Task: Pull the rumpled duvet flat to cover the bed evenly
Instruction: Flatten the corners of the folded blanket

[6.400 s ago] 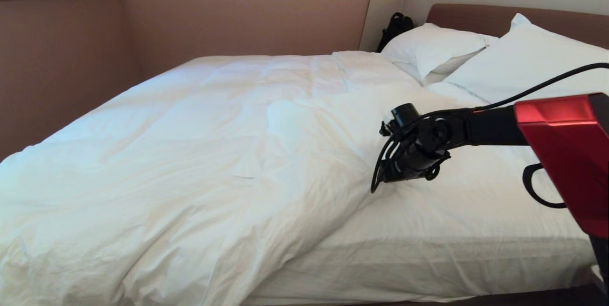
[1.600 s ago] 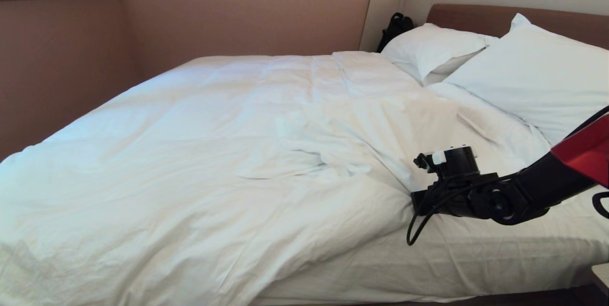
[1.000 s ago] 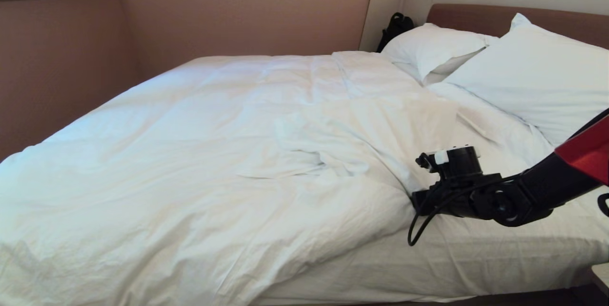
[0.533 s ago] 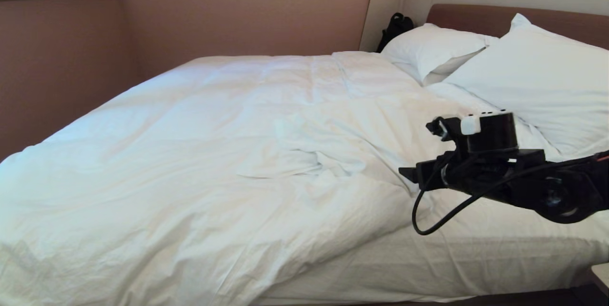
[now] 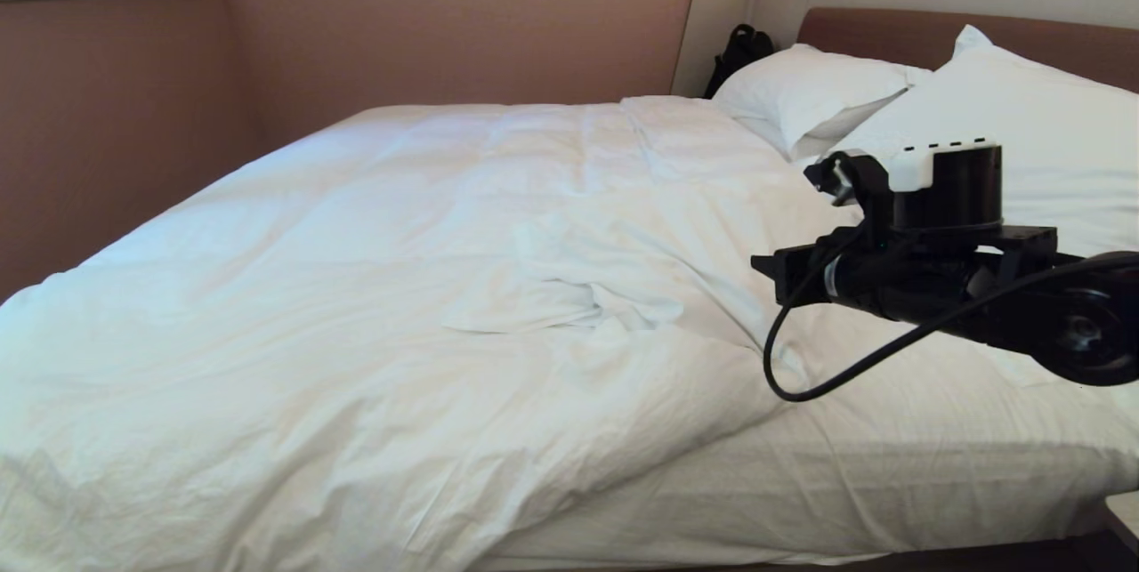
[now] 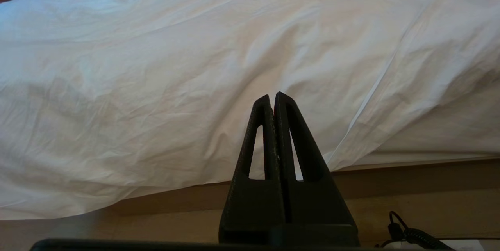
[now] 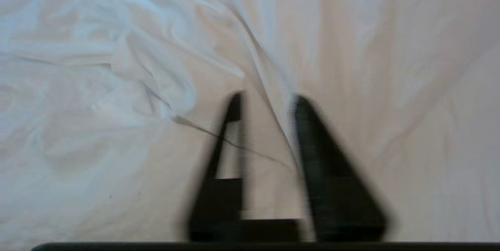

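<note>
the thick puffy white duvet (image 5: 374,287) lies rumpled across the wide low bed (image 5: 890,483), short of its pillow-side corner. above that corner, the right gripper (image 7: 267,100) hovers with fingers apart, empty. left gripper (image 6: 272,97) closed.

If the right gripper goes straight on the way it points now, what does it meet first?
Most likely the duvet: the right gripper points at its rumpled white folds, and nothing else lies between. How far away the cloth is, I cannot tell.
</note>
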Tool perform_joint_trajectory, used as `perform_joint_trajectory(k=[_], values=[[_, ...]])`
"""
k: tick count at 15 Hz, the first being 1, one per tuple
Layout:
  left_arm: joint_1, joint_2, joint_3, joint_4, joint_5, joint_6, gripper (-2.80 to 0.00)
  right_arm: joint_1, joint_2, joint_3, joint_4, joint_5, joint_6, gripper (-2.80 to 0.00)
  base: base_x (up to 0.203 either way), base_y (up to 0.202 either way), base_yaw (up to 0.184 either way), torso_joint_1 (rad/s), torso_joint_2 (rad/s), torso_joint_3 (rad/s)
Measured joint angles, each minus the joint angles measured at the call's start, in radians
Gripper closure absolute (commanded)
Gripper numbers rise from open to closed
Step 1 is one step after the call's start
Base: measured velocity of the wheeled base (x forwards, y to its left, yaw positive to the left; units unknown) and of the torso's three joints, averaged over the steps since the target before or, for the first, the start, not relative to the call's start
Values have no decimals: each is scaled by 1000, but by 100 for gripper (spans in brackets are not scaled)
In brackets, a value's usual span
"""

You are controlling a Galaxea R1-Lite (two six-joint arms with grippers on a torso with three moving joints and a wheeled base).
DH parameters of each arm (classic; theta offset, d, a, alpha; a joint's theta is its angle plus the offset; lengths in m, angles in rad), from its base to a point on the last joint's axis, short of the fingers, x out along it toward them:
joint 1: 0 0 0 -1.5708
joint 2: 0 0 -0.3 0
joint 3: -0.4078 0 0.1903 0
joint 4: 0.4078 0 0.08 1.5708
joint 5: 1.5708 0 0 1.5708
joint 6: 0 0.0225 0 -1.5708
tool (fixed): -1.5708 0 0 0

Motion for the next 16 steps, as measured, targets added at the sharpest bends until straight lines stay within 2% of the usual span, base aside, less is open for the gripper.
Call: perform_joint_trajectory(k=[4,8,16], values=[[0,0,0,0,0,0,0,0,66,-94,8,-1,39,0,0,0,0,0,0,0],[0,0,0,0,0,0,0,0,137,-228,73,-1,95,0,0,0,0,0,0,0],[0,0,0,0,-1,1,0,0,192,-458,366,-31,206,0,0,0,0,0,0,0]])
